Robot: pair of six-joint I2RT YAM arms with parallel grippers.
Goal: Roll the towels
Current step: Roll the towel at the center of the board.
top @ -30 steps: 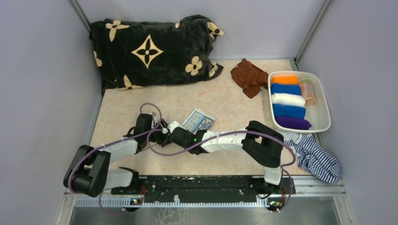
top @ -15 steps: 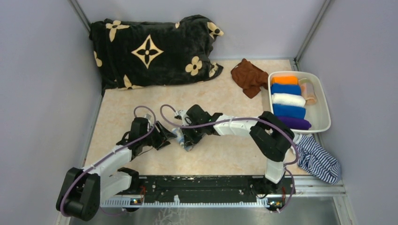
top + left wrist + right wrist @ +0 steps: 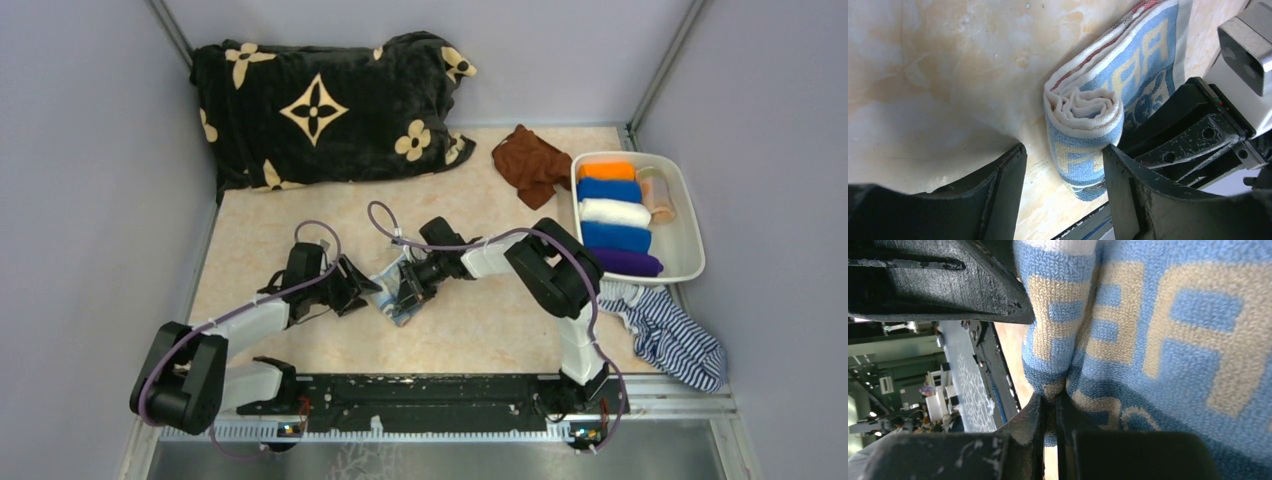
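The pale blue-white printed towel (image 3: 398, 293) lies mid-table, rolled into a loose coil with a flat tail. In the left wrist view its coiled end (image 3: 1083, 111) faces me. My left gripper (image 3: 1063, 156) is open, its jaws either side of the roll's near end, the roll against the right finger. My left gripper sits just left of the towel in the top view (image 3: 362, 291). My right gripper (image 3: 1050, 401) is shut on a fold of the towel (image 3: 1158, 340), coming from the right in the top view (image 3: 412, 283). The plain brown towel (image 3: 530, 165) lies crumpled at the back right.
A white tray (image 3: 692, 220) at the right holds orange (image 3: 605, 170), blue, white (image 3: 613, 212), blue and purple rolls, with a peach roll (image 3: 657, 192) beside them. The black flowered blanket (image 3: 320, 105) fills the back left. The navy-striped cloth (image 3: 672, 338) lies front right.
The towel, lying flat further back a second ago, is now coiled nearer the front. My right wrist turned sharply almost on the spot, now gripping the towel. My left gripper shifted slightly.
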